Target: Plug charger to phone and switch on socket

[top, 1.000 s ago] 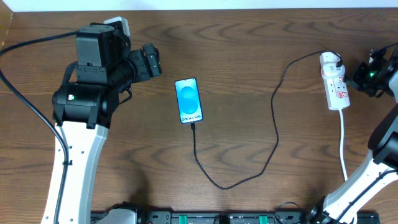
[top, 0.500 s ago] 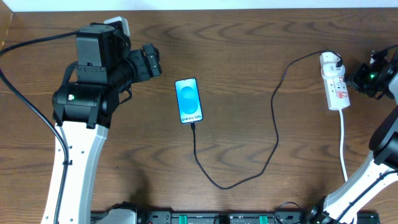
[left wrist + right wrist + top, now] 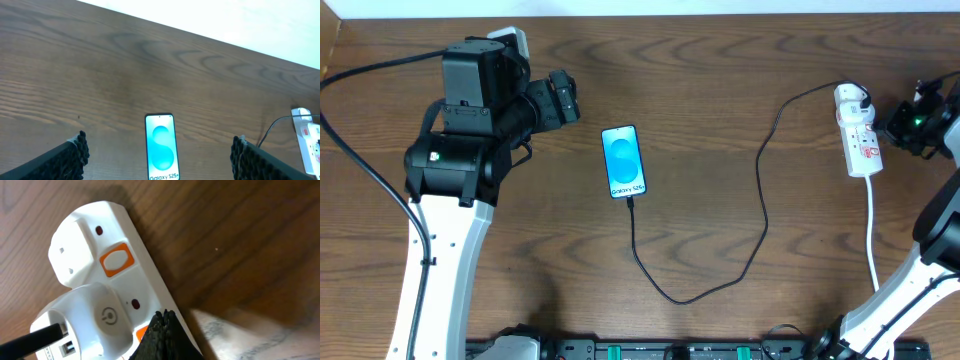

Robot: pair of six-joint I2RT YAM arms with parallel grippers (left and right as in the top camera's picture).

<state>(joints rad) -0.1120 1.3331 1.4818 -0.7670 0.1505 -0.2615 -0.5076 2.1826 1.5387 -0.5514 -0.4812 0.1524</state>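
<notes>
The phone (image 3: 624,161) lies mid-table, blue screen lit; it also shows in the left wrist view (image 3: 161,153). The black charger cable (image 3: 760,210) runs from the phone's near end in a loop to the white socket (image 3: 858,132) at the right. My left gripper (image 3: 563,100) is open and empty, to the left of the phone; its fingers (image 3: 159,152) frame the phone from behind. My right gripper (image 3: 163,317) is shut, its tip pressed on the socket (image 3: 105,275) at an orange switch, beside the white plug (image 3: 97,317).
The socket's white cord (image 3: 872,235) runs toward the near right edge. A second orange switch (image 3: 116,260) sits farther along the strip. The table's far edge meets a white wall (image 3: 250,25).
</notes>
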